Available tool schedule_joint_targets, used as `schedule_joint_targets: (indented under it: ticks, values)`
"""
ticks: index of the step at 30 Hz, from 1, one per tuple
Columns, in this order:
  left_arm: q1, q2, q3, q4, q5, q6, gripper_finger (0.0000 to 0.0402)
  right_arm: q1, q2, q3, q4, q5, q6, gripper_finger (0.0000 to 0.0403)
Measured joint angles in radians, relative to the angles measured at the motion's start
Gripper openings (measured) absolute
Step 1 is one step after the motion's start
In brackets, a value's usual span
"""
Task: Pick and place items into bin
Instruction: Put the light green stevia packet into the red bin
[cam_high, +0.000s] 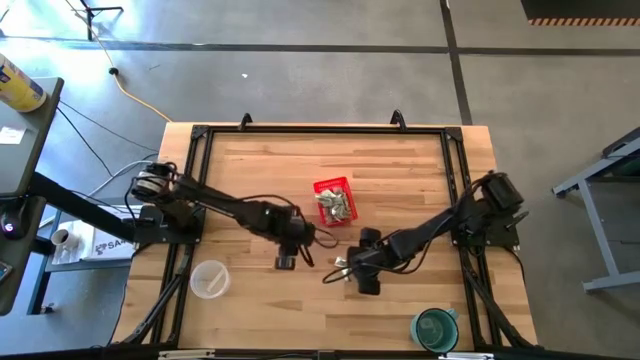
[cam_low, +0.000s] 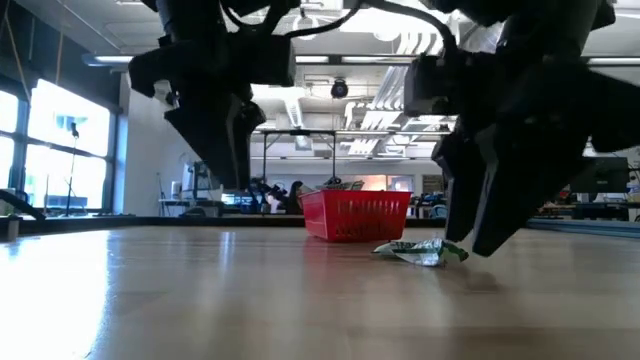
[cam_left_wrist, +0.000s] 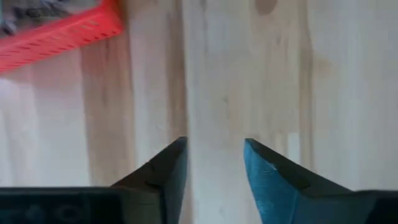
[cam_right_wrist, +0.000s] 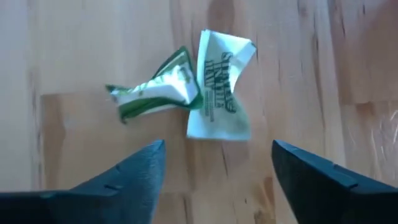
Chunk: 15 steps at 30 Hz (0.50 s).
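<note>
The red basket (cam_high: 331, 184) (cam_low: 355, 215) stands mid-table with several pale green-and-white wrapped pieces (cam_high: 337, 206) inside. A crumpled green-and-white wrapped piece (cam_right_wrist: 186, 93) (cam_high: 340, 264) (cam_low: 420, 250) lies flat on the wood nearer the near edge; whether it is one piece or two together, I cannot tell. My right gripper (cam_right_wrist: 217, 155) (cam_high: 346, 270) (cam_low: 468, 245) is open, low over the table, its tips just short of that piece. My left gripper (cam_left_wrist: 214, 146) (cam_high: 287, 257) (cam_low: 230, 185) is open above bare wood, left of the loose piece, with a corner of the basket (cam_left_wrist: 56, 34) in its view.
A clear plastic cup (cam_high: 210, 278) stands near the table's near-left part. A teal round cup (cam_high: 435, 328) stands by the near-right corner. A black frame (cam_high: 320, 130) runs round the tabletop. Bare wood lies between the basket and the far edge.
</note>
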Motion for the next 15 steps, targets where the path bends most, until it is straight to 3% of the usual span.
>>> schedule_joint_targets:
  ticks: [6,15]
  values:
    - [-0.065,-0.023,-0.056,0.002,-0.037,-0.112,0.0162,-0.028,0.035,0.0,0.055,0.013,0.0,0.0222]
    - [-0.128,-0.046,-0.121,0.0,-0.068,-0.235,0.0156,-0.077,0.059,0.002,0.101,-0.025,-0.008,0.0165]
